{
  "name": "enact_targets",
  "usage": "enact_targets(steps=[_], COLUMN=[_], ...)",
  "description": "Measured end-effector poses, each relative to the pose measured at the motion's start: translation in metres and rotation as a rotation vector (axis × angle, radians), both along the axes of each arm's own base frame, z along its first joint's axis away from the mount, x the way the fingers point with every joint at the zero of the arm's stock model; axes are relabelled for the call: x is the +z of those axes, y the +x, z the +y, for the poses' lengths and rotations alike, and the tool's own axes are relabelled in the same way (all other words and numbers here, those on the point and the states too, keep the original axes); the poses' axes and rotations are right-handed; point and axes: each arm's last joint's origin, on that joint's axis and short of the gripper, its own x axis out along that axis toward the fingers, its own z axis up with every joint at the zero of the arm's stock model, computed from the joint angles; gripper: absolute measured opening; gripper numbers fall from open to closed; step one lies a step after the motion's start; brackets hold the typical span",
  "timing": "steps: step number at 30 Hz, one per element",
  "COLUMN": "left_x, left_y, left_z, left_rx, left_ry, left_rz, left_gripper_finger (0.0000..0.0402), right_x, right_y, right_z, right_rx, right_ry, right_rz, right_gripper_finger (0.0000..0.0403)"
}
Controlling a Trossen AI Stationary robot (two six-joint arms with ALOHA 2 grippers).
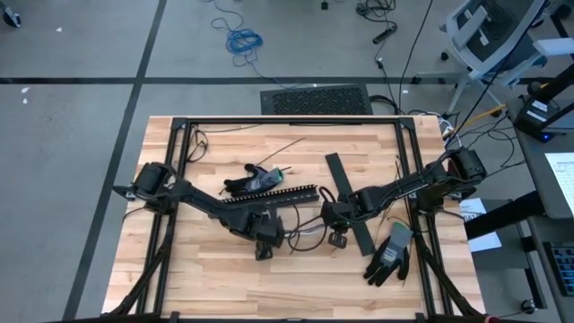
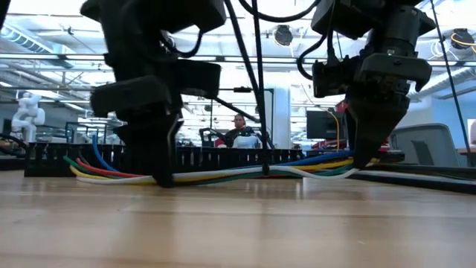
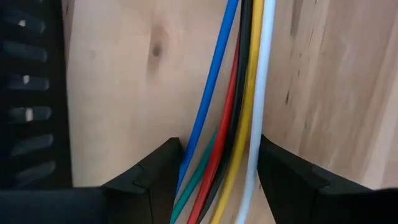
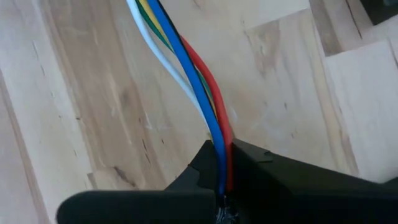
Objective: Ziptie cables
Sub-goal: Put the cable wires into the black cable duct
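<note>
**Both grippers were at the cables on the wooden table**

The wooden table (image 1: 179, 278) carried the black slotted duct (image 1: 269, 195), and the cables (image 2: 223, 176) lay just beside it. The left gripper (image 3: 217, 180) stood over the bundle with its jaws apart; the wires ran between the two fingers (image 3: 155, 180), which did not yet press them. The right gripper (image 4: 225, 180) had its jaws closed tightly on the cables near their other end.

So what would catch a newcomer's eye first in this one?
The bright bundle of cables, lying on the wooden table in front of the black slotted duct. The right tool is shut on one end of it, and the left tool straddles it further along, fingers on either side.
</note>
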Motion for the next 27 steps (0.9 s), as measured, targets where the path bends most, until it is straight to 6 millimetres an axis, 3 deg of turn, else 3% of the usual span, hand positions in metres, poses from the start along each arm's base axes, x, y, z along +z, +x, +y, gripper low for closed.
enact_targets(steps=[18,27], left_x=[-0.001,0.002], left_y=[-0.006,-0.007], left_z=[0.000,0.003], left_rx=[-0.027,-0.239], left_ry=[0.087,-0.003], left_rz=[0.039,0.097], left_gripper_finger=[0.0202,0.0202], right_x=[0.000,0.001], right_y=[-0.007,-0.012], right_z=[0.027,0.042], right_rx=[0.025,0.052], right_ry=[0.028,0.042], right_rz=[0.002,-0.002], right_gripper_finger=[0.0000,0.0000])
